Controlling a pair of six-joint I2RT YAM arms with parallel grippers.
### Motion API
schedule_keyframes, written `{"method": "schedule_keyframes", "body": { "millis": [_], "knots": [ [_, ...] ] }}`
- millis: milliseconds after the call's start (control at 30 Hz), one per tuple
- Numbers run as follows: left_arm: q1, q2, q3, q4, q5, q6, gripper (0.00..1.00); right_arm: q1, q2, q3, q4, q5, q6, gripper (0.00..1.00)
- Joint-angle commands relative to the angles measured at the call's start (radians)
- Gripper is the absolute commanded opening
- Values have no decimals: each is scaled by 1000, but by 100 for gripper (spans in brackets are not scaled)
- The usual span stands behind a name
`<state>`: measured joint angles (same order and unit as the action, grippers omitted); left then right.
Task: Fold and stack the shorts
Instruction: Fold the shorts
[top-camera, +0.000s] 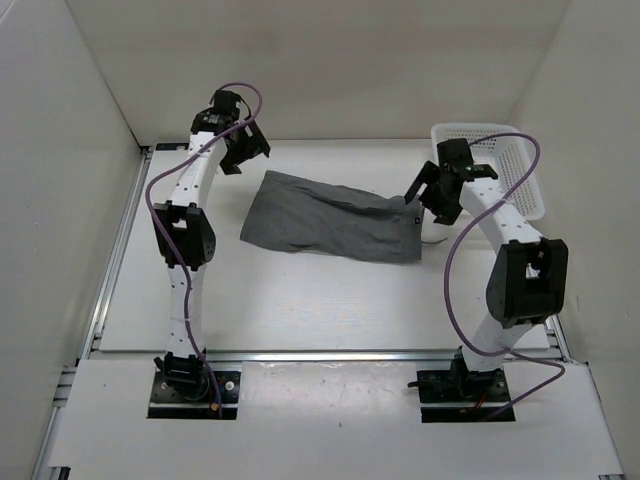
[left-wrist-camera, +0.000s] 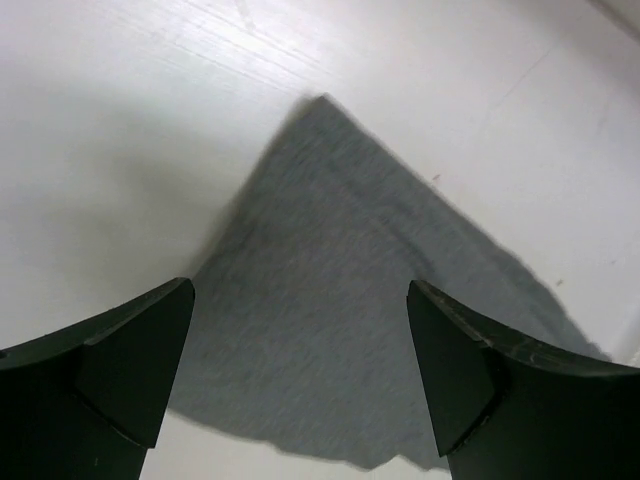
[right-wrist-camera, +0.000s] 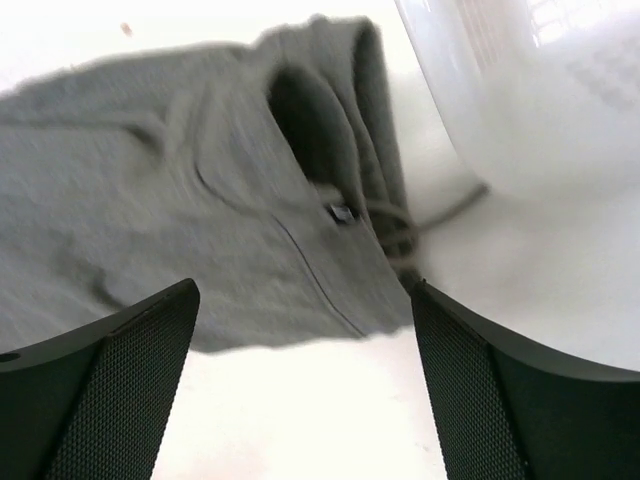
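The grey shorts (top-camera: 325, 215) lie folded lengthwise on the white table, running from upper left to lower right. My left gripper (top-camera: 243, 152) hangs open just above their left end, and the left wrist view shows a grey fabric corner (left-wrist-camera: 330, 290) between the spread fingers (left-wrist-camera: 130, 365). My right gripper (top-camera: 428, 192) stands open at the right end, over the waistband (right-wrist-camera: 355, 130) and its drawstring (right-wrist-camera: 400, 235). Nothing is held by either gripper.
A white mesh basket (top-camera: 510, 165) stands at the back right, close behind the right arm, and its pale wall (right-wrist-camera: 520, 90) fills the upper right of the right wrist view. White walls enclose the table on three sides.
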<state>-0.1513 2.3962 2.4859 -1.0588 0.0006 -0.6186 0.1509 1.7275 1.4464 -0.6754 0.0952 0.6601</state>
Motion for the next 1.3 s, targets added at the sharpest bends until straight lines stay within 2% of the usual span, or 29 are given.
{"method": "schedule_keyframes", "body": {
  "millis": [0, 33, 67, 100, 133, 167, 233, 300, 367, 400, 433, 500, 700, 800, 867, 900, 933, 1000, 1033, 1167, 1267],
  "knots": [
    [39, -230, -133, 17, -39, 78, 100, 12, -106, -96, -9, 32, -16, 89],
    [39, -258, -183, 7, -54, 79, 100, 12, -136, -162, -9, 32, -16, 88],
    [39, -313, -237, 6, -63, 79, 98, 12, -152, -193, -9, 32, -16, 82],
    [39, -340, -346, 6, -63, 88, 89, 12, -166, -220, 5, 20, -16, 78],
    [39, -363, -401, 6, -63, 88, 85, 12, -186, -266, 20, 9, -16, 74],
    [48, -402, -453, 6, -53, 79, 83, 12, -186, -283, 20, 9, -7, 63],
    [48, -425, -600, 23, -9, 79, 86, 12, -186, -308, 33, -17, -7, 59],
    [48, -425, -672, 34, 7, 65, 93, 12, -186, -319, 42, -63, -7, 66],
    [48, -416, -754, 49, 70, 54, 100, 12, -168, -330, 52, -89, -7, 82],
    [48, -404, -775, 59, 88, 45, 100, 12, -157, -330, 53, -98, 2, 93],
    [48, -404, -807, 80, 110, 45, 100, 12, -157, -342, 53, -120, 3, 96],
    [48, -376, -818, 92, 139, 34, 100, 12, -135, -351, 77, -144, 25, 99],
    [18, -253, -783, 114, 151, 14, 100, 12, -11, -350, 148, -135, 75, 99],
    [18, -209, -730, 114, 128, 4, 100, 12, 27, -339, 177, -126, 85, 94],
    [18, -181, -682, 123, 128, -6, 91, 12, 56, -324, 186, -117, 75, 84],
    [9, -181, -667, 123, 128, -16, 72, 22, 67, -313, 186, -117, 75, 80],
    [9, -166, -650, 123, 142, -17, 55, 36, 67, -290, 186, -117, 59, 68],
    [-16, -154, -621, 123, 142, -26, 12, 71, 93, -267, 171, -103, 38, 55],
    [-16, -154, -621, 123, 142, -26, 10, 85, 93, -244, 160, -94, 38, 42],
    [-5, -268, -696, 123, 52, -67, 10, 153, 103, -224, 132, -34, 16, 18],
    [32, -339, -774, 123, 16, -76, 10, 182, 81, -260, 123, 4, 16, 14]
  ]
}}
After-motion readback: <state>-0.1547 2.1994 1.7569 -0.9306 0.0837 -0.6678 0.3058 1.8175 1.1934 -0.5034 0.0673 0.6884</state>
